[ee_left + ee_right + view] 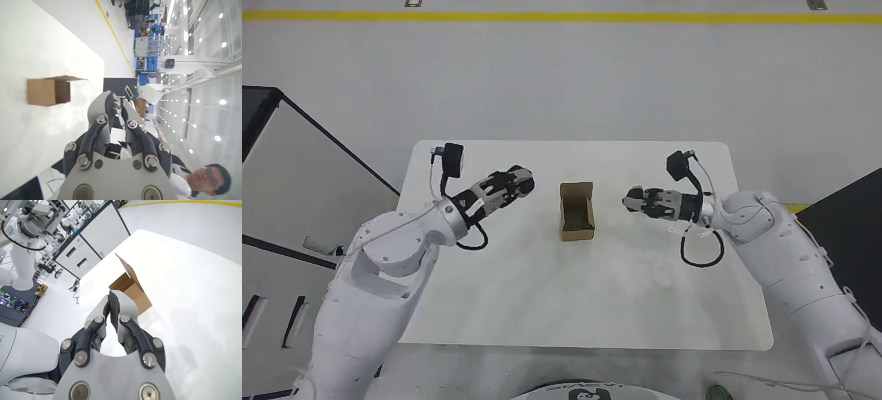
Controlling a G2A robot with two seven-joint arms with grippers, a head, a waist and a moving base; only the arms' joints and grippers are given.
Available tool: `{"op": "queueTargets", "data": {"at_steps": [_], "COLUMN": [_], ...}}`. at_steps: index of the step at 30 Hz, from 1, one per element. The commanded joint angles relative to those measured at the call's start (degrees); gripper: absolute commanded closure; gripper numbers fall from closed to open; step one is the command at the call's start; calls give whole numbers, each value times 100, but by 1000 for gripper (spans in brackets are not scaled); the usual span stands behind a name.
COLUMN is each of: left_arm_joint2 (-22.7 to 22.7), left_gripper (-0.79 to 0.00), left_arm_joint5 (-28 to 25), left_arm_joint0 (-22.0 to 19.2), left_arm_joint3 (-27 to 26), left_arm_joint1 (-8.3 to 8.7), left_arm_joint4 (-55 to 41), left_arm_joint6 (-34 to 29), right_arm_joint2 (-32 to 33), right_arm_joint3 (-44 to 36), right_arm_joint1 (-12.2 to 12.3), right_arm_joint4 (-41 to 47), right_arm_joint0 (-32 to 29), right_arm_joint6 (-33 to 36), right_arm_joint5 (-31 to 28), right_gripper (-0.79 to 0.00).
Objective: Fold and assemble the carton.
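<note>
Carton [577, 211] stands erected mid-frame on the table [542, 300], lid flap seemingly still up, so closing is left. Left gripper [526, 183] and right gripper [629, 202] flank it, apart from it, the left still closing, the right pinched together, both empty.

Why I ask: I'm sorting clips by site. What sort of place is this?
Probably a robotics lab in an industrial hall: another robot arm beyond the table, a yellow floor line, shelves of blue bins.

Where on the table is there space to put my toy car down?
The wide bare stretch of table between the carton and the edge nearest the robot is free, and the strip behind the carton too. It is crowded beside the carton, where the left gripper and right gripper hover.
</note>
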Motion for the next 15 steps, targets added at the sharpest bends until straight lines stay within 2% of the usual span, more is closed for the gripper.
{"op": "queueTargets", "data": {"at_steps": [1, 8, 10, 15], "left_arm_joint2": [295, 295, 349, 714], "left_gripper": [0, 0, 0, 0], "left_arm_joint5": [-98, -98, -479, -1142], "left_arm_joint0": [-161, -161, -111, -335], "left_arm_joint3": [207, 207, 182, 987], "left_arm_joint1": [-40, -40, -24, -13], "left_arm_joint4": [213, 213, 463, 873], "left_arm_joint6": [452, 452, 319, -501], "right_arm_joint2": [-79, -79, -79, -198], "right_arm_joint3": [129, 129, 129, 72], "right_arm_joint1": [-29, -29, -29, -78], "right_arm_joint4": [63, 63, 63, 90], "right_arm_joint0": [99, 99, 99, 57], "right_arm_joint6": [112, 112, 112, 80], "right_arm_joint5": [76, 76, 76, 276], "right_gripper": [0, 0, 0, 0]}}
